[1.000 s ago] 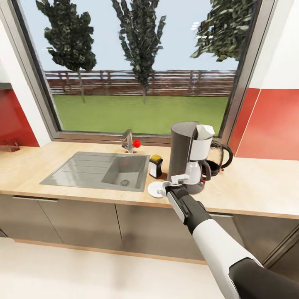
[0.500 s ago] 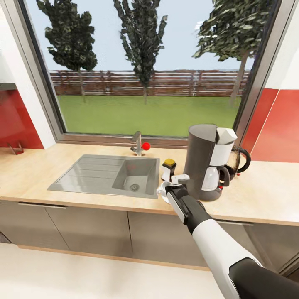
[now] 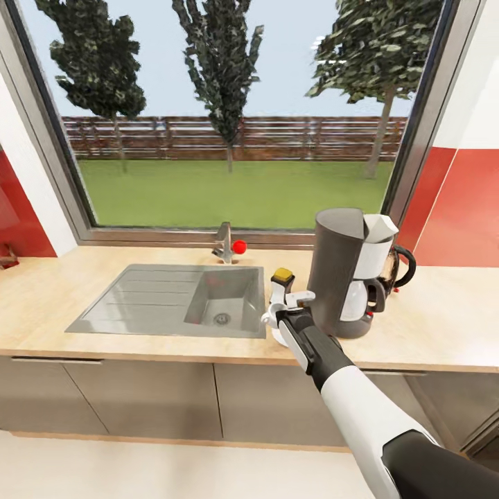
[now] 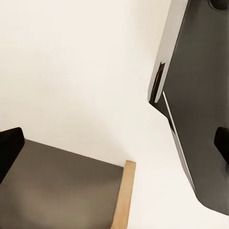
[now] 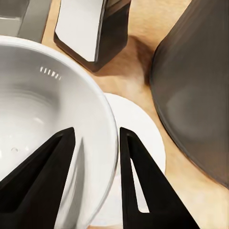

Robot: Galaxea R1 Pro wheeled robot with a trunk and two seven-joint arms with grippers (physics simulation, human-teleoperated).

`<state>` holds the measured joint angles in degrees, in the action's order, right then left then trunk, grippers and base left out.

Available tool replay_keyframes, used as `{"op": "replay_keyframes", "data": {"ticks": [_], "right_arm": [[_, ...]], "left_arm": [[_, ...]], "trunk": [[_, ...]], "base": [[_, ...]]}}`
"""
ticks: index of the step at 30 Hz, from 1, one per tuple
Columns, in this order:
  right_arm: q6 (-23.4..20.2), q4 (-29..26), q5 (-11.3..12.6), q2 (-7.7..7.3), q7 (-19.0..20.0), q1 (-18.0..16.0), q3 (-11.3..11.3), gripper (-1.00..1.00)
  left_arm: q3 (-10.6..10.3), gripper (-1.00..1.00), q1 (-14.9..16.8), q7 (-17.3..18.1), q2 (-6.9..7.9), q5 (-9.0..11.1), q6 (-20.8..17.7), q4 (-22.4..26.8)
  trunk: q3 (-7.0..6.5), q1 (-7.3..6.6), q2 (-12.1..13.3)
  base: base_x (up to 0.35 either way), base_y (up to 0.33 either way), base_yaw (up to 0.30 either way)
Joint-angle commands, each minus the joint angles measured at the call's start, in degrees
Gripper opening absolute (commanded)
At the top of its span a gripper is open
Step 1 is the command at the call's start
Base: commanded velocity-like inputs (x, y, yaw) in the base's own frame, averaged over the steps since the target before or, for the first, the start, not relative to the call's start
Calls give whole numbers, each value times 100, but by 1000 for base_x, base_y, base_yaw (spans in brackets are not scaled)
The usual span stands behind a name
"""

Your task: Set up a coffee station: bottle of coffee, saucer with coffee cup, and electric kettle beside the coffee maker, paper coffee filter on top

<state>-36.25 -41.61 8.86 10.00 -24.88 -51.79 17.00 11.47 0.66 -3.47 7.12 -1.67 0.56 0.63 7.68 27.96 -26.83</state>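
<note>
Counting what stands on the light wooden tabletop point(image 3: 443, 326): one dark grey coffee maker point(image 3: 346, 274) topped by one white paper filter point(image 3: 380, 227), one dark glass electric kettle point(image 3: 400, 267) just behind it, one yellow-capped coffee bottle point(image 3: 281, 284), one white round saucer point(image 5: 138, 143) and one white coffee cup point(image 5: 43, 119). The right hand point(image 3: 290, 310) grips the cup's rim, one finger inside, one outside, above the saucer near the tabletop's front edge beside the coffee maker. Since a second ago the camera has swung, while hand and cup still sit over the saucer. In the head view the arm hides most of the saucer. The left hand's point(image 4: 114, 145) dark fingertips are spread, empty.
</note>
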Motion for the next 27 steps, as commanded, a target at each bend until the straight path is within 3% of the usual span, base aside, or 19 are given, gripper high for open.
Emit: {"op": "replay_keyframes", "data": {"ticks": [1,9,20,27], "right_arm": [[-14,-5,63,-1,-43,-7,22,-100],[-14,4,63,0,-43,-7,21,-100],[-14,116,63,0,-50,-7,22,-100],[-14,127,63,0,-52,-7,22,-100]], "left_arm": [[30,100,4,-11,0,-18,6,-1],[30,100,4,-4,-9,-18,3,-1],[30,100,4,-4,-2,-18,2,-1],[30,100,4,-4,-1,-18,5,-1]], "trunk": [[11,3,-11],[11,3,-11],[11,3,-11],[11,3,-11]], "base": [[2,2,-14],[0,0,-186],[0,0,-18],[0,0,-225]]}}
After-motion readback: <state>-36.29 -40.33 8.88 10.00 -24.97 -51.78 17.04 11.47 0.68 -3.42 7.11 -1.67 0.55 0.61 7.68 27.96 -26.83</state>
